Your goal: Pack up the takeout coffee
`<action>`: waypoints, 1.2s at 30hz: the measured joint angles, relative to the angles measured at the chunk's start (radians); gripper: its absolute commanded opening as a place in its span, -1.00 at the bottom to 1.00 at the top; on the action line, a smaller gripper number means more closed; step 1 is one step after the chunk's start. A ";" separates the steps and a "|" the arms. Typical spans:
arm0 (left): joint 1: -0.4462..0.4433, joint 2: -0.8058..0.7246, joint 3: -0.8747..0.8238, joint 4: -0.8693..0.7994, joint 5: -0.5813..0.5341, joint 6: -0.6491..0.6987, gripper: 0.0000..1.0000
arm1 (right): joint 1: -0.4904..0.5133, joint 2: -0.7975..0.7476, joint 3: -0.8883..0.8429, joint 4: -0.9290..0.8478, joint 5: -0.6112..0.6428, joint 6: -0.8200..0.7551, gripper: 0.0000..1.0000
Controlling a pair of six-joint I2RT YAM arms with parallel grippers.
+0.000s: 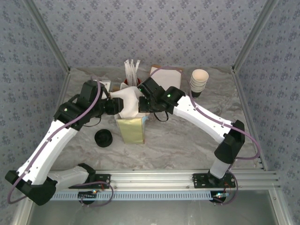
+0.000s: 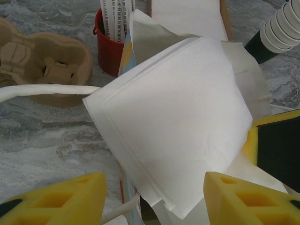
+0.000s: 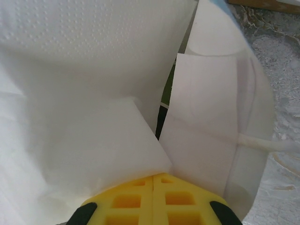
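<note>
— Yellow fingers [image 3: 140, 186] of the right gripper [image 3: 154, 177] are seen pressed together, no gap between them. Is anything pinched?
— White napkin [image 3: 84, 140] and paper bag [image 3: 211, 140] wall are both met at the tips; which one is pinched cannot be told.
— Left gripper [image 2: 152, 183]?
— Held partly wide, fingers apart; the napkin's lower edge is seen between them, contact unclear.
— Task items?
— Round black lid [image 1: 103, 138] is noted on the worktop [image 1: 187, 145], just left of the bag. Olive-green cups [image 1: 198, 82] with cream rims are stacked at back right. A dark green strip [image 3: 161, 105] is seen between napkin and bag wall; whether it is the cup cannot be told.
</note>
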 measured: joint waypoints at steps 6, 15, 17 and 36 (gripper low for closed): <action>0.000 0.004 -0.023 0.007 0.003 0.000 0.10 | 0.001 0.000 0.078 -0.029 -0.004 -0.029 -0.37; 0.006 0.012 -0.045 0.026 0.014 -0.008 0.00 | 0.002 -0.018 0.172 -0.042 -0.008 -0.063 -0.28; 0.006 0.012 -0.048 0.029 0.014 -0.008 -0.01 | 0.002 -0.021 0.172 -0.031 -0.019 -0.066 -0.28; 0.006 -0.074 -0.045 0.035 0.039 -0.026 0.04 | 0.002 0.141 0.168 0.045 -0.122 -0.075 -0.42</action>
